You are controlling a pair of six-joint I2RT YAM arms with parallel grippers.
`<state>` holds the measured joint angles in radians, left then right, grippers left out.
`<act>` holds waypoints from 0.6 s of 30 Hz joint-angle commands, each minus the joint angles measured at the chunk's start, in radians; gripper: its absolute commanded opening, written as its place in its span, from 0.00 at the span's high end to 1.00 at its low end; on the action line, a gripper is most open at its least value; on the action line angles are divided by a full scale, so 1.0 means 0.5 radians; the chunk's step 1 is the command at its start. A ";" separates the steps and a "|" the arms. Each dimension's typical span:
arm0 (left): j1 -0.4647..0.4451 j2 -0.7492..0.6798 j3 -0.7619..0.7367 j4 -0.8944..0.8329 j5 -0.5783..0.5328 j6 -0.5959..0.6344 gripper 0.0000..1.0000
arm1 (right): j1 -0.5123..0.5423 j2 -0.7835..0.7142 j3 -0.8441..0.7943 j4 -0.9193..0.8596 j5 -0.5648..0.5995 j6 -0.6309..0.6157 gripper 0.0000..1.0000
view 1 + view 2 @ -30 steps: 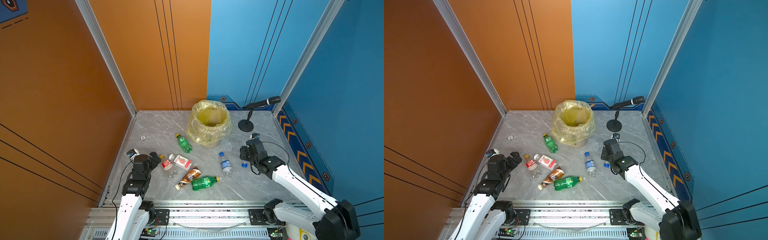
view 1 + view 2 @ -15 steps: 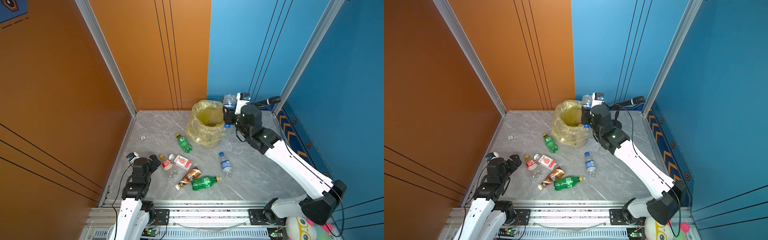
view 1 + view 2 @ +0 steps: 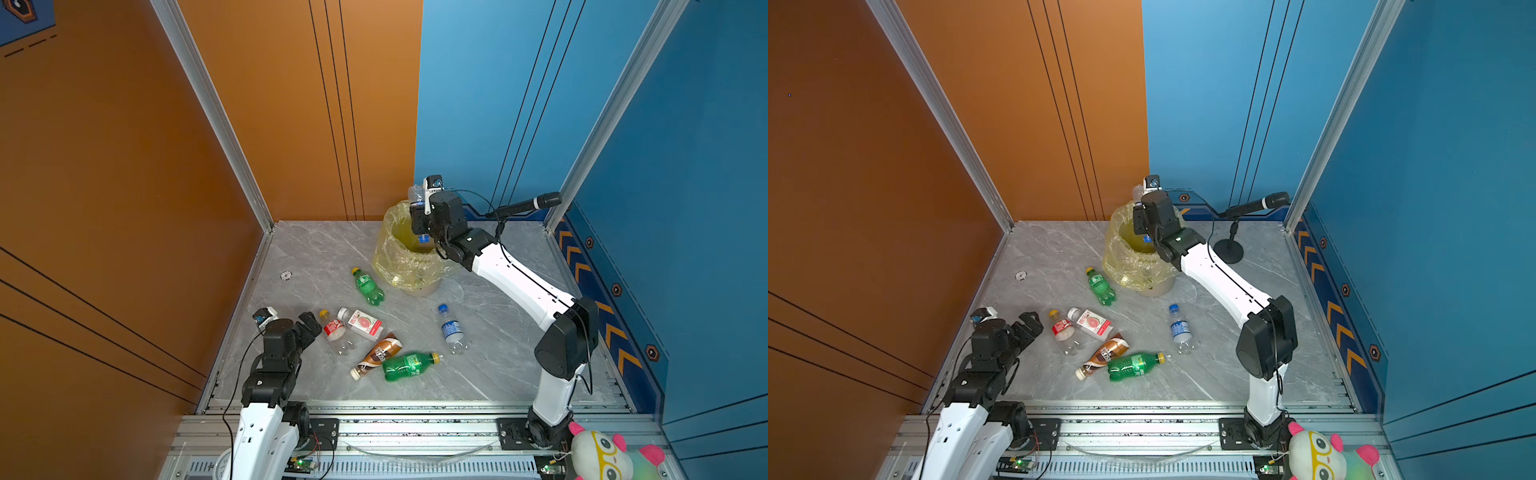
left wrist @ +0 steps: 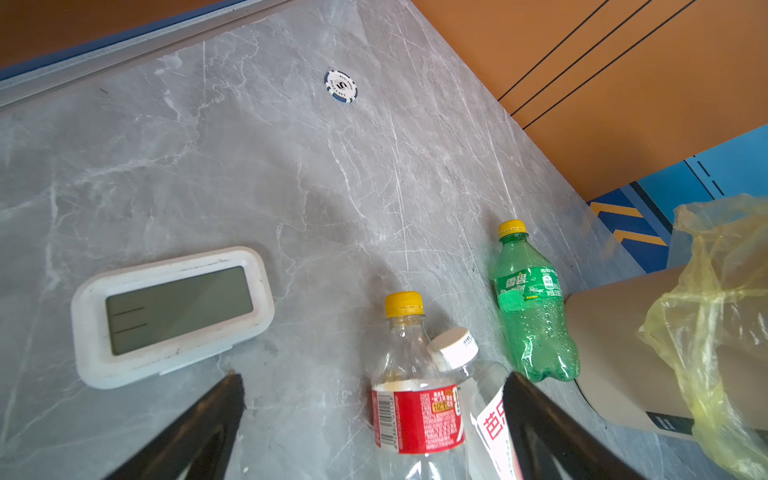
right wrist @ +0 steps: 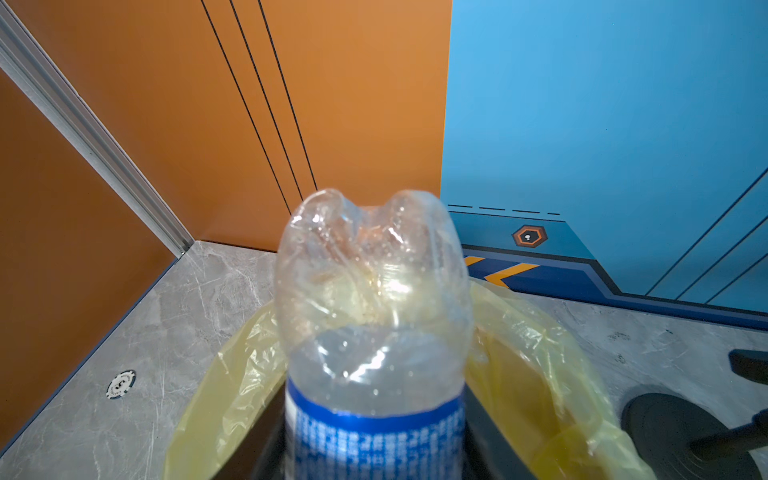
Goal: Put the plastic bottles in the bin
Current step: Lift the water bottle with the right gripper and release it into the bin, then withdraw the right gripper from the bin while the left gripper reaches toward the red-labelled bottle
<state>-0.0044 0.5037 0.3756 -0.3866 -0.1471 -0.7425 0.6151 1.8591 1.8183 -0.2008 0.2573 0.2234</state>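
Note:
My right gripper (image 3: pixel 420 217) (image 5: pixel 374 449) is shut on a clear blue-labelled bottle (image 3: pixel 415 194) (image 5: pixel 374 311). It holds the bottle cap-down over the mouth of the bin (image 3: pixel 399 266) (image 3: pixel 1129 266), which has a yellow bag. My left gripper (image 3: pixel 309 322) (image 4: pixel 374 378) stands open low over the table. The red-labelled bottle (image 3: pixel 334 328) (image 4: pixel 415 415) lies beyond and below its fingers, untouched. Lying nearby are a squarish white-capped bottle (image 3: pixel 361 324), a brown bottle (image 3: pixel 378 353), two green bottles (image 3: pixel 368 286) (image 3: pixel 409 365) and a blue-capped clear one (image 3: pixel 451 330).
A microphone on a stand (image 3: pixel 523 205) stands right of the bin, behind my right arm. A poker chip (image 3: pixel 286 275) lies at the far left. A white digital clock (image 4: pixel 170 311) lies beside my left gripper. A plush toy (image 3: pixel 602 453) sits off the front rail.
My right arm has carried the blue-labelled bottle from low at the table's right side up to above the bin. My left gripper has stayed open by the red-labelled bottle.

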 commanded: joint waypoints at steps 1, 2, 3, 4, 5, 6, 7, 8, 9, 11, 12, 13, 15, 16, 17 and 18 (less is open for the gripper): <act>0.021 -0.014 -0.034 -0.037 0.041 -0.003 0.02 | -0.010 -0.019 0.091 0.009 -0.019 -0.047 0.52; 0.021 -0.012 -0.038 -0.031 0.043 -0.009 0.02 | -0.011 -0.008 0.093 0.002 -0.021 -0.043 0.50; 0.022 -0.010 -0.037 -0.026 0.049 -0.011 0.02 | -0.012 -0.006 0.094 -0.009 -0.024 -0.036 0.45; 0.024 -0.005 -0.035 -0.022 0.051 -0.012 0.02 | -0.011 -0.005 0.094 -0.023 -0.022 -0.031 0.37; 0.023 0.001 -0.033 -0.022 0.052 -0.012 0.02 | -0.011 -0.013 0.086 -0.031 -0.011 -0.027 0.31; 0.024 0.005 -0.032 -0.022 0.052 -0.010 0.02 | -0.013 -0.030 0.069 -0.030 0.005 -0.017 0.26; 0.024 0.011 -0.033 -0.024 0.052 -0.010 0.02 | -0.013 -0.055 0.046 -0.023 0.017 -0.009 0.23; 0.024 0.012 -0.033 -0.027 0.053 -0.013 0.02 | -0.016 -0.104 0.002 -0.002 0.020 0.000 0.19; 0.024 0.016 -0.031 -0.027 0.060 -0.017 0.02 | -0.017 -0.147 -0.030 0.019 0.021 0.006 0.14; 0.027 0.022 -0.030 -0.021 0.071 -0.015 0.02 | -0.020 -0.268 -0.169 0.057 0.046 0.024 0.06; 0.027 0.026 -0.032 -0.013 0.076 -0.012 0.02 | -0.022 -0.347 -0.244 0.076 0.051 0.032 0.05; 0.027 0.034 -0.035 -0.002 0.082 -0.014 0.02 | -0.022 -0.438 -0.341 0.102 0.056 0.036 0.03; 0.027 0.047 -0.042 0.012 0.097 -0.020 0.01 | -0.023 -0.639 -0.580 0.159 0.066 0.057 0.01; 0.027 0.056 -0.043 0.012 0.107 -0.025 0.01 | -0.021 -0.743 -0.719 0.194 0.065 0.068 0.00; 0.027 0.068 -0.045 0.022 0.128 -0.020 0.01 | -0.022 -0.877 -0.896 0.240 0.076 0.092 0.00; 0.027 0.080 -0.042 0.027 0.151 -0.015 0.01 | -0.018 -1.023 -1.112 0.288 0.104 0.140 0.00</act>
<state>0.0010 0.5331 0.3733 -0.3851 -0.1135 -0.7498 0.6083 1.4960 1.4220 -0.1326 0.2691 0.2462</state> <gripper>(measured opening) 0.992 0.995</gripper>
